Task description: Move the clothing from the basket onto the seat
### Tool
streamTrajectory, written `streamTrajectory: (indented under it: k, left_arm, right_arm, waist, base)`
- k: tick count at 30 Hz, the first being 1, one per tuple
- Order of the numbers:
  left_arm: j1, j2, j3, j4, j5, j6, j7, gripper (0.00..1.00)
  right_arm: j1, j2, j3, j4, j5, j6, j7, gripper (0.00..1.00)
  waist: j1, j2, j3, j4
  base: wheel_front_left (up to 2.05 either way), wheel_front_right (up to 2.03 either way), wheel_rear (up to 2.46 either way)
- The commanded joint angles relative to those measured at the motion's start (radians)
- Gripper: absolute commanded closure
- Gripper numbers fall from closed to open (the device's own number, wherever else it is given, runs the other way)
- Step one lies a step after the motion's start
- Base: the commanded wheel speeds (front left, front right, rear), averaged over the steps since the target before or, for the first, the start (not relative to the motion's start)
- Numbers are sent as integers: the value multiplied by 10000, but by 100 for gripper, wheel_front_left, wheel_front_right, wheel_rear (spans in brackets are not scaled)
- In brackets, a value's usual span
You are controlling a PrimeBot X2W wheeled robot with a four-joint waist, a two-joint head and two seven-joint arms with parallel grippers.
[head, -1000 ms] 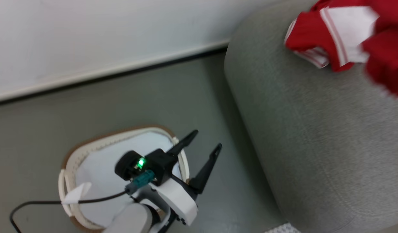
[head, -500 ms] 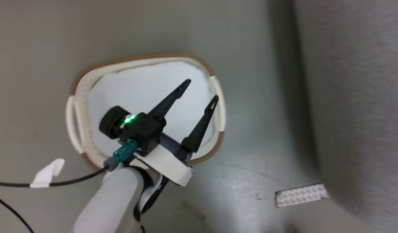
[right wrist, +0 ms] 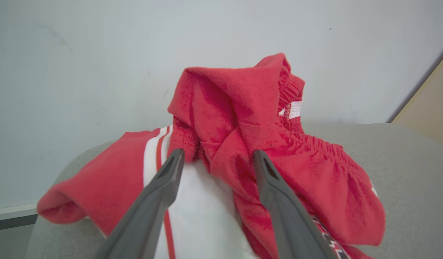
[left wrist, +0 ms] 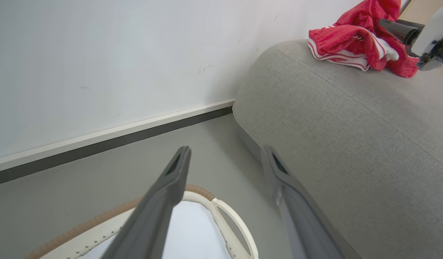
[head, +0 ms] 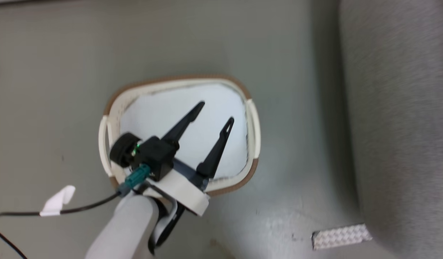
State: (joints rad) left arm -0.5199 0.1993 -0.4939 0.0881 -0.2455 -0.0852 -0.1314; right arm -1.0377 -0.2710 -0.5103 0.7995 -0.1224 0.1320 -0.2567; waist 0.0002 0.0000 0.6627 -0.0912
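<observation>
Right wrist view: clothing (right wrist: 243, 108) on seat (right wrist: 405, 162), just beyond spread right gripper (right wrist: 217, 156)

Soft, even light fills my views, yet my head view is motion-blurred, worst over the seat (head: 405, 108), with pale glare on the floor (head: 279, 221) and my fingers (right wrist: 153, 201) soft, out of focus.
</observation>
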Motion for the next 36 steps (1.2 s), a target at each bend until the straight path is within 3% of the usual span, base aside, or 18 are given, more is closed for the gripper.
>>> streamTrajectory:
  k: [1,11,19,31,36]
  left_arm:
    - [223,-21,-1,52,-71,40,-45,0]
    - [1740,-129,186,653,-690,523,-427,0]
    - [3156,20,586,1027,-1076,1136,-827,0]
    - [4995,411,1492,1999,-1318,1619,-1321,0]
    - [5542,332,2197,2073,-1053,1318,-1330,0]
  right_arm:
    - [369,62,150,-195,146,-26,-63,0]
    - [4286,1038,3078,-3008,1502,-26,-85,0]
    - [7293,1668,4397,-4381,1942,-26,-75,0]
    - [10498,2180,5551,-5665,2651,-26,-76,0]
    - [11016,2194,5737,-5682,2882,-26,-76,0]
  waist:
    - [-2,0,-1141,-440]
    - [-2,0,-4174,-605]
    - [-2,0,-5944,-97]
    - [-2,0,-6966,600]
    - [-2,0,-7079,744]
  base:
    - [0,0,0]
    - [0,0,0]
    - [0,0,0]
    - [0,0,0]
    - [0,0,0]
